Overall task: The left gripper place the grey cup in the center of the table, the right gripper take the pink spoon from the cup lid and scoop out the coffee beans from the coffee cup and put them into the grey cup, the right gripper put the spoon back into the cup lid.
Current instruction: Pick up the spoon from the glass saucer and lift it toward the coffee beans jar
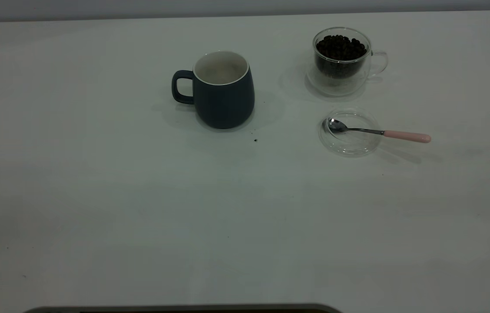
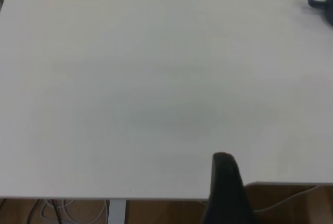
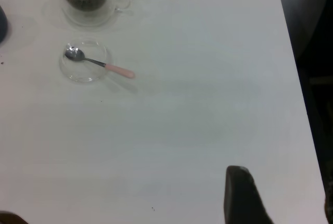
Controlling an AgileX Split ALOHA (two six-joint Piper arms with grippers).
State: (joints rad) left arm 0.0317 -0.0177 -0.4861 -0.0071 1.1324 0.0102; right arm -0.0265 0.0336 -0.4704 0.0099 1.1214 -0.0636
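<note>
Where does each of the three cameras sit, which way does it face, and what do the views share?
Exterior view: high, looking steeply down on the table at the grey cup, coffee cup, cup lid and pink spoon; no arm shows.
Left wrist view: near the table's edge, facing bare tabletop; one dark finger shows, plus the grey cup's handle at a corner.
Right wrist view: above the table's other side, facing coffee cup, lid and spoon; one dark finger shows.
Shared: exterior and right wrist both show spoon on lid.
</note>
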